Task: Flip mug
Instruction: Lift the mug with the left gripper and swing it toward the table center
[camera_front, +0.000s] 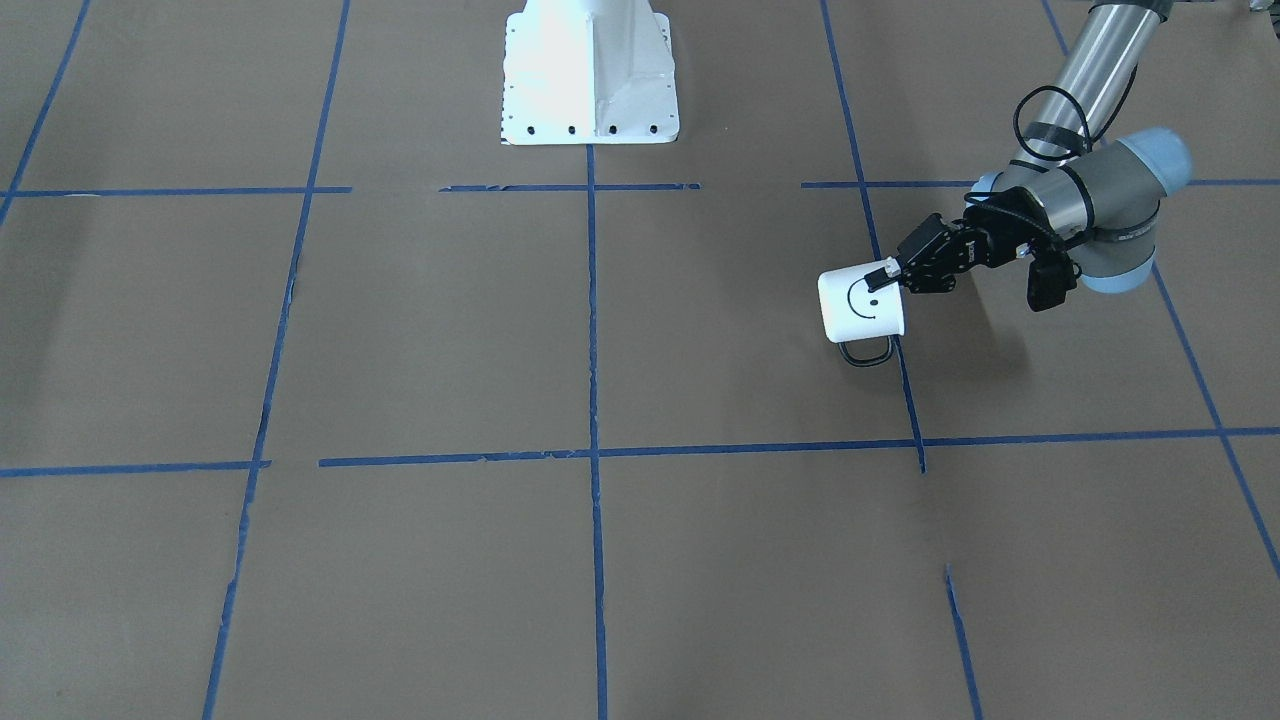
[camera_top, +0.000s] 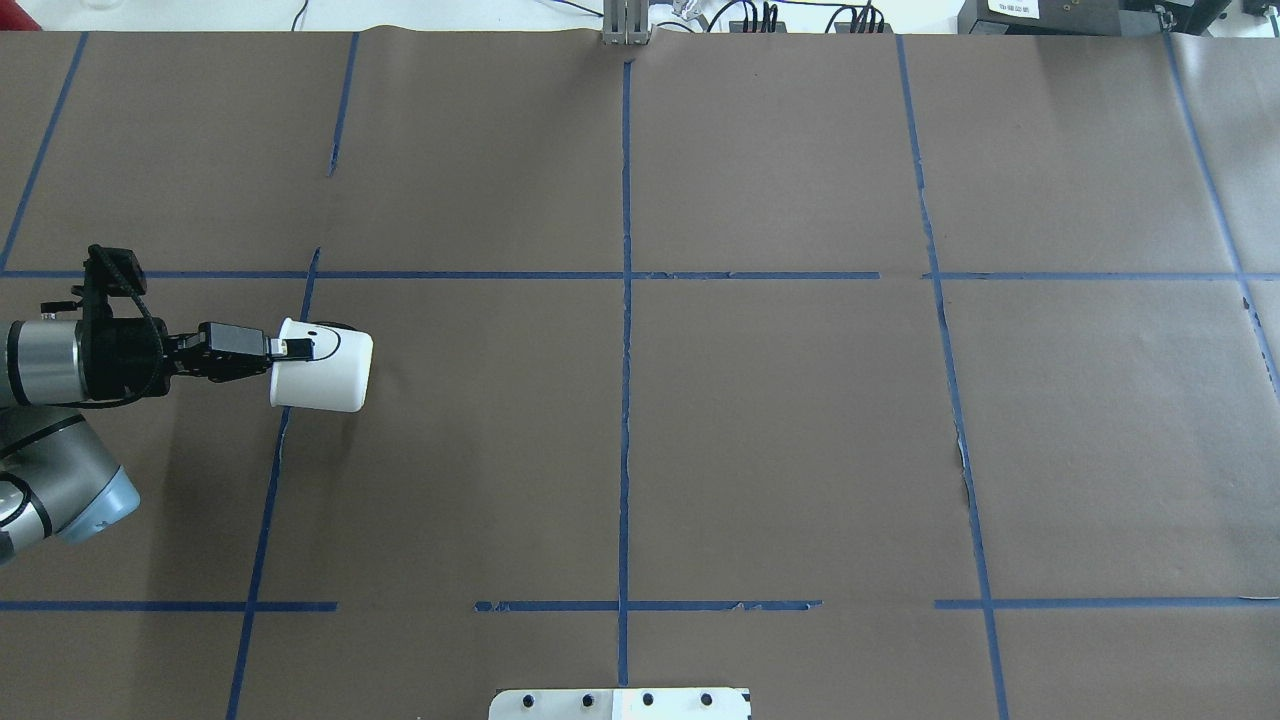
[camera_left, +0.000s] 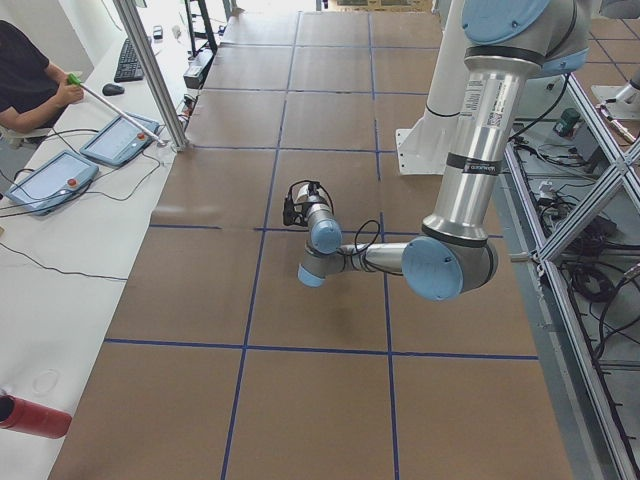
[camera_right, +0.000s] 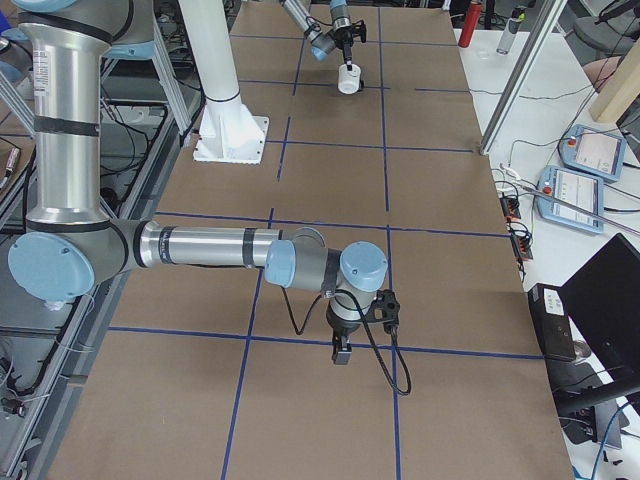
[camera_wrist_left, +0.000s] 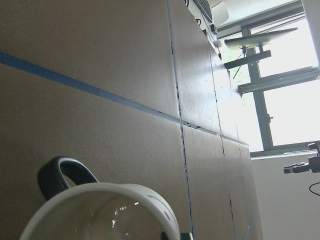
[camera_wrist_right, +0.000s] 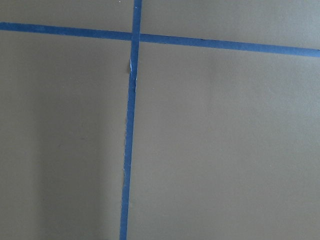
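At the left gripper (camera_front: 885, 272), one sideways mug (camera_front: 858, 312).

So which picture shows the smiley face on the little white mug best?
The exterior front-facing view: the small white mug with the black loop handle turns its drawn face toward that camera. Overhead shows only the face's edge; the left wrist view shows rim and handle; exterior right shows a tiny mug.
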